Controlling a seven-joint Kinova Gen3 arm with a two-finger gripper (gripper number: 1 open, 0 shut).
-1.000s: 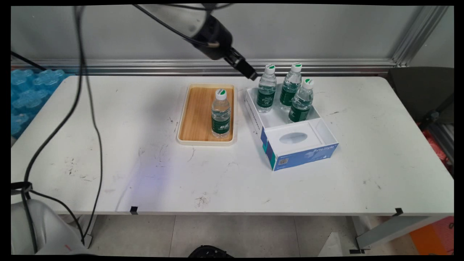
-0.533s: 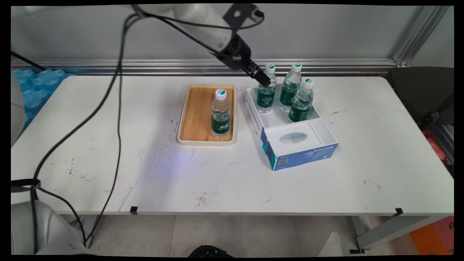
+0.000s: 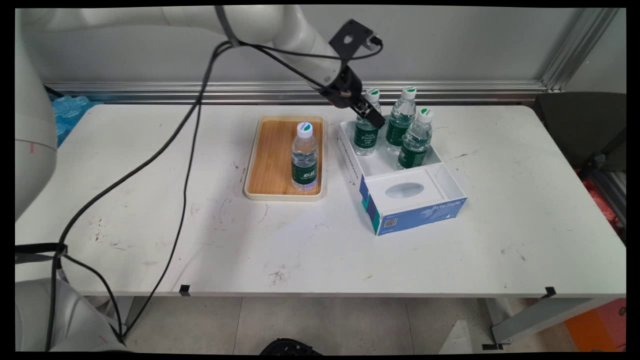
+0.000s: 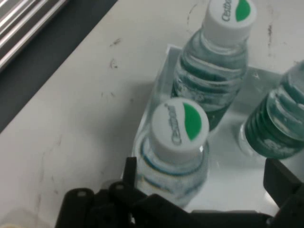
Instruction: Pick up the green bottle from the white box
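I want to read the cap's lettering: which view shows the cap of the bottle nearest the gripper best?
The hand view: the cap shows large from above, its lettering and green mark facing the camera. The main view shows that cap only small, from the side.

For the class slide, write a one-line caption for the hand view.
Open pincer straddles the nearest bottle standing in the white box, two more bottles beyond.

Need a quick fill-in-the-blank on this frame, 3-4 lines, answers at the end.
1. The wooden tray holds ____ bottle.
2. The white box holds ____ bottles.
3. The bottle caps are white with a ____ mark.
4. The gripper is at the box's ____ bottle in the main view, fingers either side of it in the hand view.

Answers: one; three; green; leftmost
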